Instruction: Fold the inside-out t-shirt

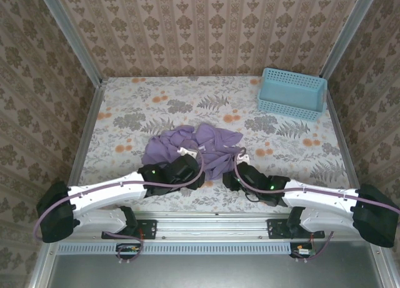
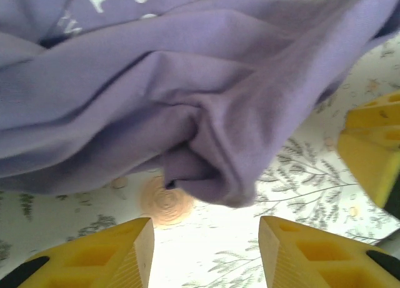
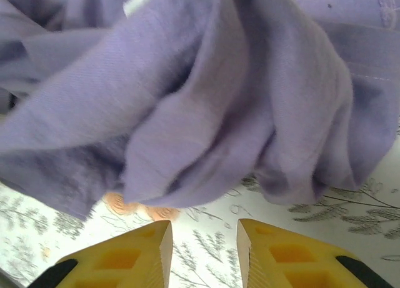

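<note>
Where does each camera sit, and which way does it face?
Top: above and behind the arms, looking down and forward across the table; left arm, right arm, t-shirt and basket in it.
Left wrist: on the left arm, low over the table, facing out between its open jaws at the crumpled t-shirt.
Right wrist: on the right arm, equally low, open jaws at the bottom, t-shirt folds ahead.
Shared: both wrist views face the t-shirt's near edge on the flowered table.
</note>
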You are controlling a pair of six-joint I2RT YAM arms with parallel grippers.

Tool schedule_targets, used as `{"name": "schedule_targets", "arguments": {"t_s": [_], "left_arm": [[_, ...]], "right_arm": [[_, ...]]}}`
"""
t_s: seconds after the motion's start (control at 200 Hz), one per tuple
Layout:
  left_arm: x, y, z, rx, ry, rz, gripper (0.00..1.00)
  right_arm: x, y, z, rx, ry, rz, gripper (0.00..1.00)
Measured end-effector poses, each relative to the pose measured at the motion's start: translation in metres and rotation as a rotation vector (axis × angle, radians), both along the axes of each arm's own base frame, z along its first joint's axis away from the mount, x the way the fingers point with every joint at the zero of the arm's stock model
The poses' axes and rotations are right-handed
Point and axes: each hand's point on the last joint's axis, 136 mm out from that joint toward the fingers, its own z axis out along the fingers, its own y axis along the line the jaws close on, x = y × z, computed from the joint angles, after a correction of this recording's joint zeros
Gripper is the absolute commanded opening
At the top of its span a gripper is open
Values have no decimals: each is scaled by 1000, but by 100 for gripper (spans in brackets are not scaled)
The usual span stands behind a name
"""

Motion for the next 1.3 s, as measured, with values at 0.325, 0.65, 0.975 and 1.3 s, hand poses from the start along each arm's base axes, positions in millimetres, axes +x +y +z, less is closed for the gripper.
{"name": "schedule_targets", "arguments": {"t_s": [0.325,0.65,0.975,1.3], "left_arm": [[-2,-13,-20,-5,62,55,48],[5,-27,-22,-33,77,61,38],[12,-29,-27,-39,94,88,16],[12,-32,-23,-65,99,81,0]], "right_arm": [[15,9,23,130,-60,-89,37],[16,9,10,140,-46,-116,41],[18,18,-12,108,-23,-112,42],[27,34,-12,98,-21,-106,21]]}}
